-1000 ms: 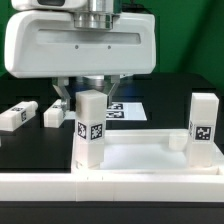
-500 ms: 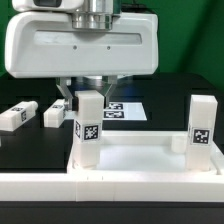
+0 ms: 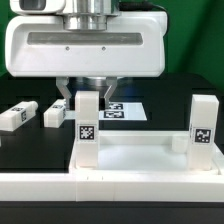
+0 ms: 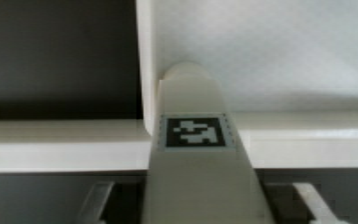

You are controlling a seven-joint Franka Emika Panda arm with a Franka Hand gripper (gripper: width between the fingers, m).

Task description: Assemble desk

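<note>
The white desk top lies upside down with two legs standing upright in its corners. The leg at the exterior view's left shows a tag on its front, and my gripper hangs straight above it. Its fingers press against the top of this leg from both sides, so it is shut on it. The wrist view looks down the same leg, with my gripper around it and the desk top below. The other standing leg is at the right corner.
Two loose legs lie on the black table at the exterior view's left. The marker board lies behind the desk top. A long white rail wall runs across the front.
My fingers have closed in onto the left leg's top. The leg has turned slightly about its own axis. The rest is still.
</note>
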